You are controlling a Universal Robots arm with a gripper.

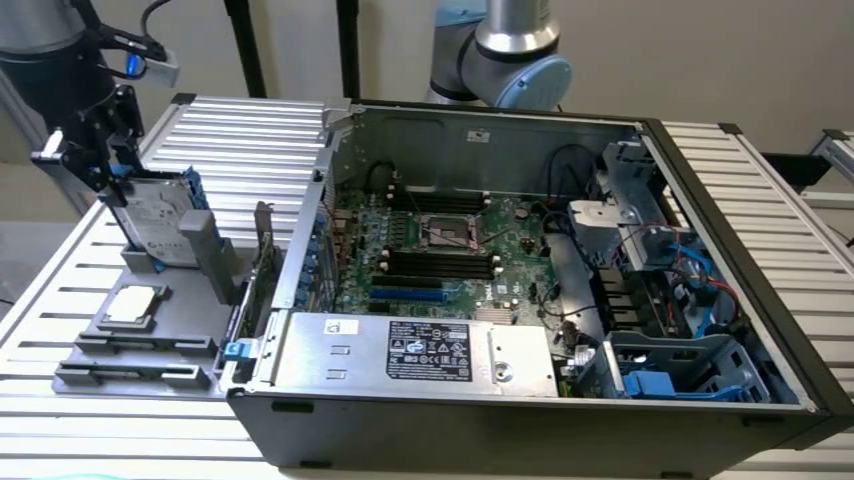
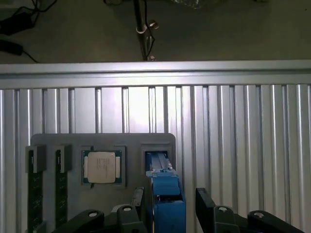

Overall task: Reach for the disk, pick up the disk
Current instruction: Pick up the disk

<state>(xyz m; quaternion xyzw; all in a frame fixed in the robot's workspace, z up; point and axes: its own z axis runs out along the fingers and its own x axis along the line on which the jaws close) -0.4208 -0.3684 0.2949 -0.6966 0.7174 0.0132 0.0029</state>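
The disk (image 1: 160,225) stands on edge in a slot of the grey holder tray (image 1: 134,355), at the exterior view's left. It is silver-grey with a white label and blue rails. My gripper (image 1: 114,172) hangs over its upper end. In the wrist view the disk (image 2: 167,208) appears edge-on as a blue rail. My gripper (image 2: 170,194) is open and straddles it. One black finger (image 2: 137,196) stands on each side of the rail, with a gap between each finger and the disk.
A small square silver chip (image 2: 102,166) lies in the tray beside the disk's slot. An open computer case (image 1: 534,250) with a silver power supply box (image 1: 414,350) stands close beside the tray. The slatted metal table (image 2: 233,121) extends past the tray. A second arm (image 1: 514,50) rises behind the case.
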